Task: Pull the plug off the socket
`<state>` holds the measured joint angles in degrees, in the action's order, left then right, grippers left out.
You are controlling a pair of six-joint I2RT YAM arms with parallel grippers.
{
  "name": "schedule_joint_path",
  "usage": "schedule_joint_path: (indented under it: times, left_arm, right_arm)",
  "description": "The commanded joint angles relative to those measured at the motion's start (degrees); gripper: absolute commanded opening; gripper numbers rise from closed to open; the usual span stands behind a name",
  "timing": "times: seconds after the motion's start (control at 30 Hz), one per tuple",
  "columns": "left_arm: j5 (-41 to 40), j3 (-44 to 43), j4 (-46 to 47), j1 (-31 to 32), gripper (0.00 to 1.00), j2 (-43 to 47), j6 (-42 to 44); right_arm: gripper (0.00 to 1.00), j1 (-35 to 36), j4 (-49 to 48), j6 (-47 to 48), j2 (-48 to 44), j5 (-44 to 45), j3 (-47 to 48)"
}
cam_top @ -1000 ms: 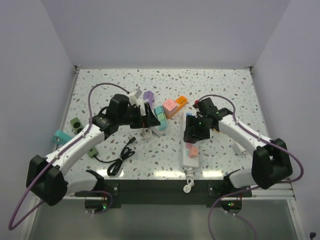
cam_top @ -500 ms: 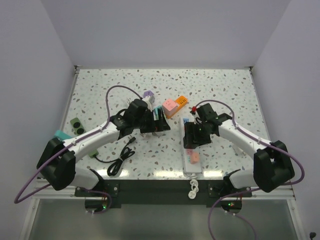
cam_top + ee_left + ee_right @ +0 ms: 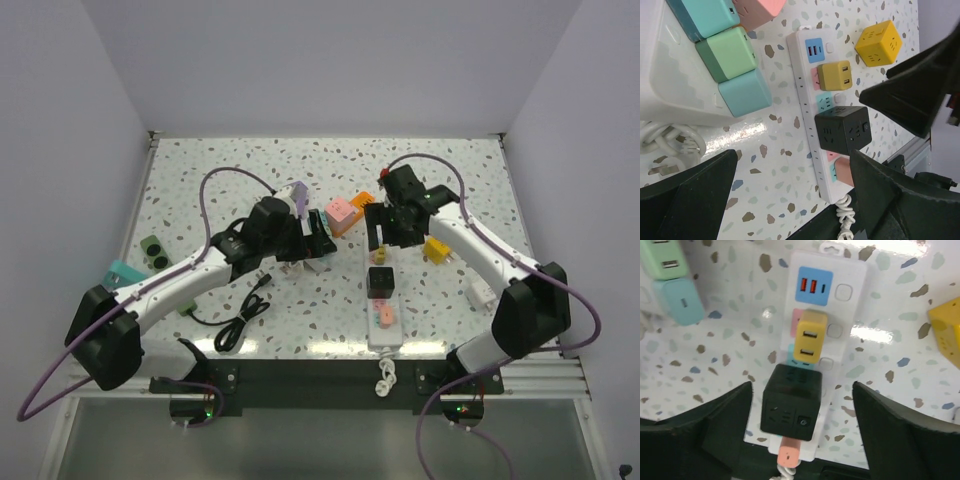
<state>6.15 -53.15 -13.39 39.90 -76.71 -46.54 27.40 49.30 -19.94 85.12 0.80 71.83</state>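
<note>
The right gripper (image 3: 802,385) has two matte black, wedge-shaped fingers (image 3: 715,430). Below them sits the black plug (image 3: 792,395), a smooth plastic cube with rounded edges and a small round mark on its face. It is seated on a long white plastic power strip (image 3: 850,270), between a yellow adapter (image 3: 809,337) with two slots and a pink plug (image 3: 788,456) at the cord end. The strip lies lengthwise, right of the middle, with its cord end at the near edge of the table (image 3: 450,170). The tabletop is glossy white with coloured flecks.

The right fingers stand wide, wider than the black plug, and grip nothing. Seen from above, the gripper hangs just on the far side of that plug. The left gripper (image 3: 794,154) is spread fully and empty, beside a row of teal and green cubes (image 3: 735,65).

The right arm (image 3: 470,250) rises from the near right corner, its elbow out toward the right edge, and its forearm folds back toward the middle. The left arm (image 3: 190,275) stretches low and diagonally from the near left corner to the middle.
</note>
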Motion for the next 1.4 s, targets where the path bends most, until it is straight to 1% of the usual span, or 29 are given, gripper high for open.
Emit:
schedule_joint_path:
  times: [0.0, 0.07, 0.1, 0.17, 0.3, 0.43, 0.47, 0.5, 0.53, 0.57, 0.6, 0.67, 0.73, 0.77, 0.8, 0.83, 0.87, 0.93, 1.0, 1.1, 1.2, 1.37]
  left_arm:
    - [-1.58, -1.26, 0.56, 0.18, 1.00, 2.17, -0.65]
    - [-1.14, -1.09, 0.64, 0.18, 1.00, 2.09, -0.74]
    - [-0.71, -0.74, 0.82, 0.09, 1.00, 2.26, -0.65]
    - [-0.44, -0.47, 1.26, 0.09, 0.99, 2.26, -0.83]
    - [0.44, 0.15, 2.66, 0.18, 1.00, 2.00, -0.92]
    - [2.19, 0.50, 3.89, 0.18, 0.99, 1.12, -1.00]
    - [2.46, 0.50, 4.59, 0.18, 0.99, 0.86, -1.00]
    - [3.16, 0.76, 5.03, 0.27, 0.99, 0.34, -1.09]
    - [3.42, 0.94, 5.65, 0.27, 0.99, -0.11, -1.01]
    - [3.51, 0.85, 5.74, 0.44, 0.99, -0.72, -1.00]
    - [3.60, 0.94, 5.83, 0.44, 0.99, -1.07, -1.00]
    - [3.60, 1.11, 7.14, 0.62, 0.99, -1.86, -1.00]
    - [3.60, 1.20, 8.45, 0.79, 0.99, -2.65, -1.36]
    - [3.60, 1.11, 9.16, 0.79, 0.99, -3.44, -1.53]
    - [3.78, 1.03, 9.78, 1.05, 0.99, -3.97, -1.79]
    - [4.04, 1.03, 11.87, 1.14, 0.99, -4.50, -2.06]
    - [4.22, 1.03, 12.50, 1.41, 0.99, -5.72, -2.23]
    - [4.13, 0.33, 15.84, 2.20, 1.00, -7.05, -2.41]
    - [3.61, -0.90, 16.46, 2.99, 1.00, -9.24, -2.50]
    - [1.59, -1.70, 16.90, 4.04, 1.00, -10.83, -2.59]
    - [-0.70, -0.91, 19.62, 5.10, 1.00, -11.18, -2.67]
    - [-4.92, 1.89, 24.63, 6.94, 1.00, -10.31, -3.99]
  right_arm:
    - [0.78, 0.46, 3.44, 0.35, 6.01, 6.67, 3.30]
    - [0.72, 0.99, 2.47, 0.34, 8.38, 7.28, 3.75]
    - [0.66, 1.25, 1.95, 0.26, 9.09, 7.38, 3.93]
    - [0.63, 1.95, 0.71, -0.27, 11.19, 7.55, 4.28]
    - [0.60, 3.62, -1.39, -0.71, 14.79, 8.17, 4.45]
    - [0.45, 4.51, -3.76, -1.50, 18.31, 9.83, 4.63]
    - [0.32, 4.51, -4.12, -1.76, 18.85, 10.36, 4.46]
    - [0.24, 4.51, -4.64, -1.94, 19.03, 10.97, 4.02]
    - [0.15, 4.51, -5.00, -1.94, 19.38, 10.98, 3.84]
    - [0.00, 4.51, -4.65, -2.11, 19.12, 11.07, 3.75]
    - [0.00, 4.51, -5.00, -2.03, 18.33, 10.46, 3.14]
    - [0.00, 4.51, -6.40, -1.94, 12.90, 8.96, -0.09]
    - [0.00, 4.42, -8.33, -1.59, 8.33, 3.88, -2.30]
    - [0.00, 4.42, -9.21, -1.33, 3.87, 2.47, -4.57]
    - [0.00, 4.51, -10.26, -1.50, 2.08, 0.98, -5.29]
    - [0.00, 4.51, -10.54, -1.50, 0.59, -3.22, -6.00]
    - [0.00, 4.51, -11.15, -1.67, -2.13, -4.65, -7.13]
    - [0.00, 4.51, -11.59, -2.03, -4.08, -7.89, -7.67]
    - [0.00, 4.51, -10.72, -2.99, -6.54, -8.44, -7.85]
    - [0.00, 4.51, -10.80, -3.78, -9.26, -12.21, -8.11]
    - [0.00, 4.51, -12.64, -4.49, -10.76, -16.61, -8.90]
    - [0.00, 4.51, -12.82, -4.58, -10.68, -18.73, -9.08]
